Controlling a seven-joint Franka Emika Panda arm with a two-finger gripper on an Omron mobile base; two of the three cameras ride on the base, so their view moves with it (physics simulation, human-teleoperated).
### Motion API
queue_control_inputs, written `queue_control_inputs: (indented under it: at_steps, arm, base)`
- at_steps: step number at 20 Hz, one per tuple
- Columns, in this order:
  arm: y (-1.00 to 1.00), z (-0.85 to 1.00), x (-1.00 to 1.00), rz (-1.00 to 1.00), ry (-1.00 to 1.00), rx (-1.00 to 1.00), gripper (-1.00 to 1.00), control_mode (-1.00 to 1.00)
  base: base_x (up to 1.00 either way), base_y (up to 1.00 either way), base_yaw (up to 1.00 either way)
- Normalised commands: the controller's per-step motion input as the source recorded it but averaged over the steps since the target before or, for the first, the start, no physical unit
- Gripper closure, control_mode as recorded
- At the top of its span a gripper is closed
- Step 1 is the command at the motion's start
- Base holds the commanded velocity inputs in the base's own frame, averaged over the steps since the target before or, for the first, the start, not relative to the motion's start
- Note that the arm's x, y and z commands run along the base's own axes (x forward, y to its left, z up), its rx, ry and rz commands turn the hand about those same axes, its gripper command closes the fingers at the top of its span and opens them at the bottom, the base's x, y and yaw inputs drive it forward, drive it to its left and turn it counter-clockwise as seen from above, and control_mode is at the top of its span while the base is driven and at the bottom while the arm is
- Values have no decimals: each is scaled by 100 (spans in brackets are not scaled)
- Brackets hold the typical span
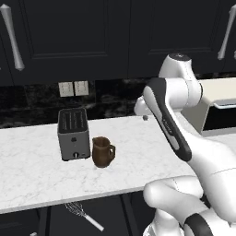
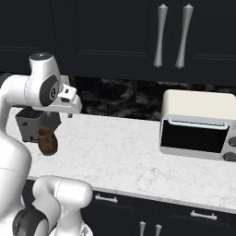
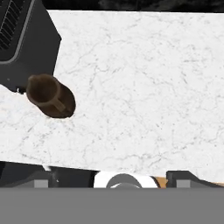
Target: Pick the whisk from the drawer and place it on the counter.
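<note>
Whisk [image 1: 82, 215] lies in drawer [image 1: 64, 221] below counter [image 1: 37, 175].

One whisk [image 1: 82, 215]; one toaster [image 1: 73, 133]; one jug [image 1: 102, 151]

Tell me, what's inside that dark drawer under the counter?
A whisk lies in the open drawer, wire loops toward the counter, pale handle pointing outward. The counter's edge hides the drawer's back.

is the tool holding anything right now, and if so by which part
Nothing is held. The whisk lies in the open drawer below the counter, away from the tool.
</note>
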Motion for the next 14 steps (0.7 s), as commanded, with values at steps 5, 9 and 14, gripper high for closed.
queue_control_inputs:
  at_steps: [5, 9, 14]
  arm:
    - [100, -57, -13, 1, 0, -2, -100, -100]
    - [100, -63, -28, 11, -3, -11, -100, -100]
    - [100, -64, -66, 7, -5, -12, -100, -100]
  base:
    - [0, 0, 0]
    - [0, 0, 0]
    - [0, 0, 0]
